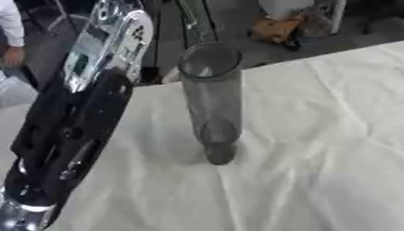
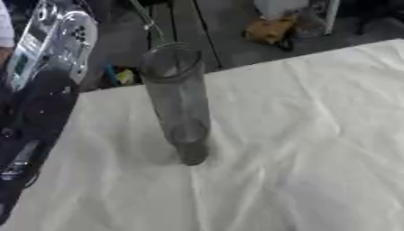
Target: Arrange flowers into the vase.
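Observation:
A tall clear glass vase (image 1: 210,101) stands upright on the white tablecloth (image 1: 315,149), left of the middle. A thin green stem (image 2: 148,22) slants down from the top edge toward the vase's mouth; its upper end and any bloom are cut off by the view. My left arm (image 1: 71,131), black with a silver section (image 1: 110,40) near the top, runs along the left side from the lower corner up past the vase. Its hand lies beyond the top edge and does not show. No part of my right arm appears.
The table's far edge (image 1: 315,56) runs diagonally behind the vase, with dark floor beyond. An orange-brown object (image 1: 276,27) lies on the floor at the top right. Small coloured bits (image 2: 118,76) sit past the edge. A person's white sleeve (image 1: 9,22) shows at the far left.

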Action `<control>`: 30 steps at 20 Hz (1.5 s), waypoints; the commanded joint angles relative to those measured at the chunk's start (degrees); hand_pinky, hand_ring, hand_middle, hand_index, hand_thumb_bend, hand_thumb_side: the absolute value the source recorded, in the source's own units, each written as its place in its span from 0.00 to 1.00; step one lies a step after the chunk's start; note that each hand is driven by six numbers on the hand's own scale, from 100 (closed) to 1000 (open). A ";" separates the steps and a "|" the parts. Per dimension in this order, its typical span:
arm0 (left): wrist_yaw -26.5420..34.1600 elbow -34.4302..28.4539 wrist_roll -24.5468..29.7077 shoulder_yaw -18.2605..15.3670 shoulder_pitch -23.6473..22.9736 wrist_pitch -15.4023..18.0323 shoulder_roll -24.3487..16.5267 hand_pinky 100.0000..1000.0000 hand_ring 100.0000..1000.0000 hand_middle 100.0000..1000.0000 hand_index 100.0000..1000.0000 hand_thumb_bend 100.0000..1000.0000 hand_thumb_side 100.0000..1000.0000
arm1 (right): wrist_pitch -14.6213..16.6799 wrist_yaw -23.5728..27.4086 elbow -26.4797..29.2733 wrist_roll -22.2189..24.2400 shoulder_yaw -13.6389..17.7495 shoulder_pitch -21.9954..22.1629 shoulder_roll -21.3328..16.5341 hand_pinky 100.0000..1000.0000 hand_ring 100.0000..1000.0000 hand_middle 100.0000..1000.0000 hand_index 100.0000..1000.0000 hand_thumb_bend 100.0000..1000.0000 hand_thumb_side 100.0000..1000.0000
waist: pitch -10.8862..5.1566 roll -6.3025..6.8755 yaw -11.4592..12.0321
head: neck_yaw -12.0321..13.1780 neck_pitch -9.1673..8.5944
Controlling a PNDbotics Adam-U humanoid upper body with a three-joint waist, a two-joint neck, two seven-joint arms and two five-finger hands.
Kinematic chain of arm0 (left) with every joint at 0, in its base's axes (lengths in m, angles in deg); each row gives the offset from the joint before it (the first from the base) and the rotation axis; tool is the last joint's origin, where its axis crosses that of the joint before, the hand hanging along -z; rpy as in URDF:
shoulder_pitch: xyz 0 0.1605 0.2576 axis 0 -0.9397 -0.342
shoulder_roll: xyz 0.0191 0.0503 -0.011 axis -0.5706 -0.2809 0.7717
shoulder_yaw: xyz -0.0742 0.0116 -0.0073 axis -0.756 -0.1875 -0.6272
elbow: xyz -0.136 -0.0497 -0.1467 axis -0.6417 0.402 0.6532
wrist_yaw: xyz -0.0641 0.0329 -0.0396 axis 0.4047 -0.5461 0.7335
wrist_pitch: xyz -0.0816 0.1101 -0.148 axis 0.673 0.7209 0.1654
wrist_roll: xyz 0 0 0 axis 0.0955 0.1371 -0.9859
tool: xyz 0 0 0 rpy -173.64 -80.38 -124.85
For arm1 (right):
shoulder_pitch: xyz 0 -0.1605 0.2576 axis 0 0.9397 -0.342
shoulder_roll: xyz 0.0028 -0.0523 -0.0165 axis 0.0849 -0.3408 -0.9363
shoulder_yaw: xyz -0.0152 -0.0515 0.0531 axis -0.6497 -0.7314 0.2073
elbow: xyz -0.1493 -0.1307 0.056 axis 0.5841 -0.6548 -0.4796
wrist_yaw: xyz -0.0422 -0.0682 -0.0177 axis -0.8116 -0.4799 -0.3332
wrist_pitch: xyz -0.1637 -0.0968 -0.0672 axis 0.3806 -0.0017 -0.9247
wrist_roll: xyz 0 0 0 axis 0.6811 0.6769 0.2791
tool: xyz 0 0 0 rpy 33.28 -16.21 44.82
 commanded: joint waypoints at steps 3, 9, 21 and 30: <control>0.06 -0.60 -0.16 0.24 0.59 -0.19 -0.31 0.00 0.00 0.00 0.00 0.00 0.63 | -0.11 0.42 1.08 0.02 0.29 -0.77 -0.36 0.46 0.62 0.52 0.79 0.00 0.80 | -0.42 0.57 -0.11 | -0.15 -0.35; 0.21 -0.25 0.04 0.37 0.19 0.06 0.03 0.00 0.00 0.00 0.00 0.00 0.64 | -0.11 0.63 1.08 0.09 0.37 -0.90 -0.19 0.46 0.62 0.52 0.79 0.00 0.79 | -0.05 0.65 -0.19 | -0.23 -0.62; 0.25 0.44 0.39 1.04 -0.78 -0.23 0.50 0.00 0.00 0.00 0.00 0.00 0.67 | -0.16 0.55 1.08 0.11 0.55 -1.09 0.07 0.46 0.62 0.52 0.79 0.00 0.79 | 0.64 0.70 0.07 | -0.44 -0.68; 0.50 0.77 0.85 1.47 -1.69 -0.79 0.48 0.00 0.00 0.00 0.00 0.00 0.69 | -0.21 0.51 1.08 -0.03 0.73 -1.08 0.22 0.46 0.62 0.52 0.79 0.00 0.79 | 0.70 0.58 0.16 | -0.78 -0.70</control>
